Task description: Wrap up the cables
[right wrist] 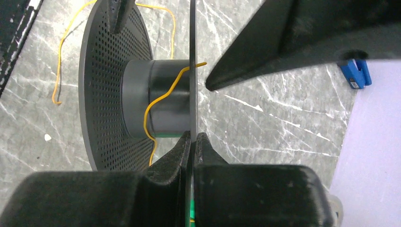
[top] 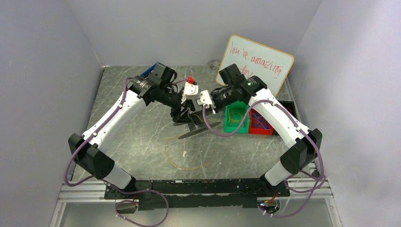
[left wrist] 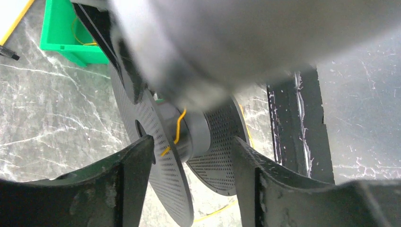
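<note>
Where it crosses the spool (right wrist: 101, 94) | cable (right wrist: 146, 120) thin, yellow, wavy | rest looped

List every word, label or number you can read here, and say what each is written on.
"is amazing": red handwriting on the whiteboard; the word before it is too scrawled to read.
A second red line lower on the whiteboard: small and partly hidden, unreadable.
No text shows on the black spool, the green bin or the red bin.
</note>
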Controlling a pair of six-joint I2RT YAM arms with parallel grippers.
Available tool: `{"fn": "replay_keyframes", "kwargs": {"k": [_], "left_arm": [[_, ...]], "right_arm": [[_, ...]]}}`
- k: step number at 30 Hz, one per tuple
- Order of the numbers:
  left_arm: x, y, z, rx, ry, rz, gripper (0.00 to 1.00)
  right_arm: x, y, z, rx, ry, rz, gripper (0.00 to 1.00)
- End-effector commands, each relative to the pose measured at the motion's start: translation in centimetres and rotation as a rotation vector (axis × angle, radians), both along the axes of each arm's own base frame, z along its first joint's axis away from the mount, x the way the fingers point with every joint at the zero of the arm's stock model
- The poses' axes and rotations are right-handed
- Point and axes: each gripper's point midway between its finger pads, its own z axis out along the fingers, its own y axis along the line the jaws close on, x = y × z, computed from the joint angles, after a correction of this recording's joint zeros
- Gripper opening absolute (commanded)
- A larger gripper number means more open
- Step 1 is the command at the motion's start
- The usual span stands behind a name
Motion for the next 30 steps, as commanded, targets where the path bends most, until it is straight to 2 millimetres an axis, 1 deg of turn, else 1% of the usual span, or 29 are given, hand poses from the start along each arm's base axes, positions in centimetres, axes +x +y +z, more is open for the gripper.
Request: {"fn": "replay_keyframes", "kwargs": {"k": [1, 3, 9, 13, 15, 24, 30], "left_arm": [[-1.1, -0.1, -0.4, 0.000, 0.023, -0.044, 0.63], [-1.0, 0.0, -0.6, 0.010, 0.016, -0.038, 0.58], [-0.6, 0.3, -1.2, 0.034, 0.004, -0.011, 0.49], [-0.3, -0.1, -1.1, 0.025, 0.006, -0.004, 0.38], [-0.1, -0.1, -1.3, 0.030, 0.009, 0.002, 0.34], [0.2, 0.0, -2.7, 0.071, 0.014, 0.029, 0.29], [0.8, 0.0, -2.9, 0.087, 0.001, 0.055, 0.25]], "right_arm": [[0.3, 1.3, 5.4, 0.186, -0.031, 0.039, 0.00], [0.5, 1.2, 5.6, 0.200, -0.021, 0.034, 0.00], [0.6, 1.0, 5.9, 0.211, -0.017, 0.029, 0.00], [0.7, 1.1, 6.0, 0.214, -0.015, 0.024, 0.00], [0.8, 1.0, 6.2, 0.215, -0.018, 0.022, 0.00], [0.5, 0.9, 7.8, 0.242, -0.037, 0.031, 0.00], [0.1, 1.0, 8.0, 0.250, -0.027, 0.053, 0.00]]}}
